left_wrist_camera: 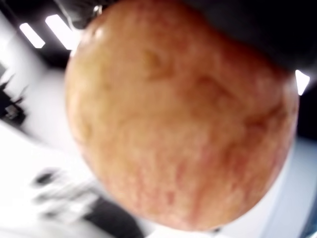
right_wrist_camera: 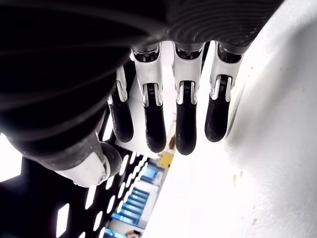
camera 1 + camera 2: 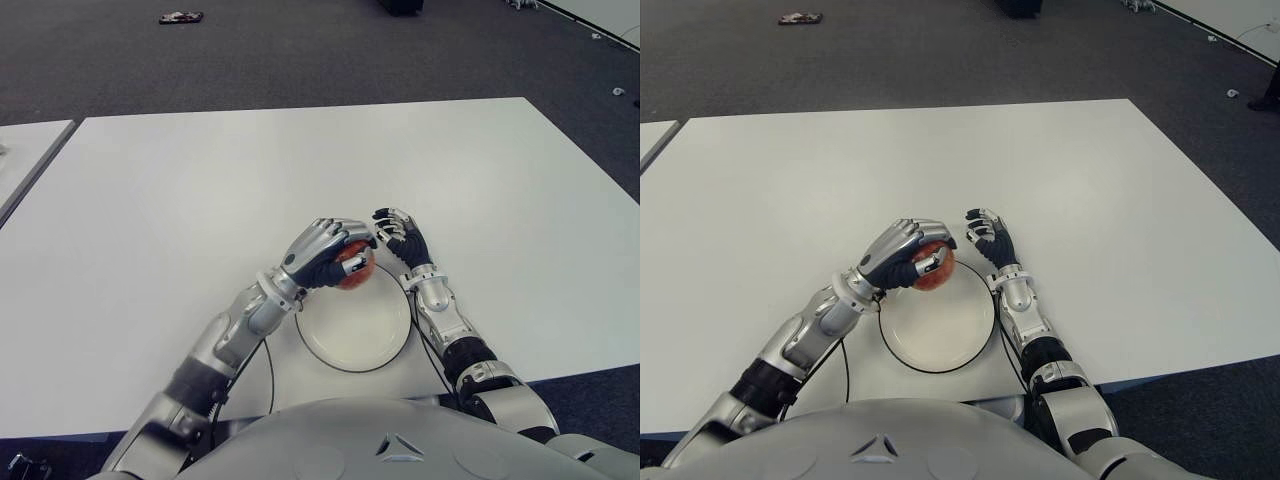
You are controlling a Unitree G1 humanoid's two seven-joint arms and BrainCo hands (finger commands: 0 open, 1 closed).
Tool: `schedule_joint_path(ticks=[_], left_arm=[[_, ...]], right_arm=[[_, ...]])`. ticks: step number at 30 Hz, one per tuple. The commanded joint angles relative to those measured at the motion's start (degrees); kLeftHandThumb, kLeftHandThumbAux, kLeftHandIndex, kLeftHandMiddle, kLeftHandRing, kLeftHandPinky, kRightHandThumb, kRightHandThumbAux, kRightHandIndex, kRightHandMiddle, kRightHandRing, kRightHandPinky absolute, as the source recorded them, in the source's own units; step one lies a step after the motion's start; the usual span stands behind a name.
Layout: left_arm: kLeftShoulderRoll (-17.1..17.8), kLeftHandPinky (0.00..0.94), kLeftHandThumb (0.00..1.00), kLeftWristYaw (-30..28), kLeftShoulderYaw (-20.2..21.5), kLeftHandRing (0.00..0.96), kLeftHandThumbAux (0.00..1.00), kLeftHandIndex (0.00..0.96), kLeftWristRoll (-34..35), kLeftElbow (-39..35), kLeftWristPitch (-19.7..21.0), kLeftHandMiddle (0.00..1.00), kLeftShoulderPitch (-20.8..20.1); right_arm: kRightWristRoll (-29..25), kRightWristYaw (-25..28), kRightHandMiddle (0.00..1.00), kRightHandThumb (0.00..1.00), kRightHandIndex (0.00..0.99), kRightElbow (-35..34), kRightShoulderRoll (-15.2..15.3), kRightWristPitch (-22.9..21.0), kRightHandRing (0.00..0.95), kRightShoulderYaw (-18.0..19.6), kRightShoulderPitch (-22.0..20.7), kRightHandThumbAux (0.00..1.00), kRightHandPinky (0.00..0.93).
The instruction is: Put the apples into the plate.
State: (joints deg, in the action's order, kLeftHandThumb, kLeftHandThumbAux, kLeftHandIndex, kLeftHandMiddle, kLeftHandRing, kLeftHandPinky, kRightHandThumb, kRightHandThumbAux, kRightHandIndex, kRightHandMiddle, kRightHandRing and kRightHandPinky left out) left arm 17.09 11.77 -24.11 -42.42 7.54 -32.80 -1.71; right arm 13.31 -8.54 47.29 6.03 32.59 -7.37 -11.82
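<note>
The apple (image 3: pixel 353 266), red with a yellowish mottled skin, sits in the grasp of my left hand (image 3: pixel 322 251), whose fingers (image 3: pixel 340 231) curl over its top. It is held at the far rim of the plate (image 3: pixel 353 330), over that edge; whether it touches the plate cannot be told. In the left wrist view the apple (image 1: pixel 178 119) fills nearly the whole frame, pressed close under my palm. The plate is white, round and dark-rimmed, and lies on the white table (image 3: pixel 200 200) close to my torso, with nothing else in it. My right hand (image 3: pixel 400 232) shows just beside the apple, on its right, beyond the plate's right rim; its fingers (image 2: pixel 185 124) are half curled, slightly spread, and hold nothing. A thin dark cable (image 3: pixel 270 375) runs along the table beside my left forearm. On the grey carpet beyond the table lies a small dark object (image 3: pixel 181 17).
</note>
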Motion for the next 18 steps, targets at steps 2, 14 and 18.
schedule_joint_path(ticks=[2,14,18], left_arm=[[-0.2,0.869,0.725,8.5,-1.2,0.852,0.700,0.443,-7.8,5.3,1.2,0.845,-3.5],[-0.9,0.873,0.723,14.6,-4.3,0.862,0.699,0.443,-10.4,8.0,1.7,0.856,-3.0],[-1.4,0.872,0.723,18.6,-5.9,0.860,0.699,0.443,-12.6,13.9,1.9,0.854,-5.3]], right_arm=[[0.0,0.1,0.338,0.598,0.280,2.2,-0.6,-4.0,0.330,-0.1,5.0,0.694,0.330],[-0.9,2.1,0.325,0.608,0.282,-0.1,-0.6,-6.3,0.321,0.0,5.8,0.648,0.341],[-1.5,2.8,0.323,0.612,0.287,-0.9,-0.7,-6.9,0.320,0.2,6.2,0.634,0.342]])
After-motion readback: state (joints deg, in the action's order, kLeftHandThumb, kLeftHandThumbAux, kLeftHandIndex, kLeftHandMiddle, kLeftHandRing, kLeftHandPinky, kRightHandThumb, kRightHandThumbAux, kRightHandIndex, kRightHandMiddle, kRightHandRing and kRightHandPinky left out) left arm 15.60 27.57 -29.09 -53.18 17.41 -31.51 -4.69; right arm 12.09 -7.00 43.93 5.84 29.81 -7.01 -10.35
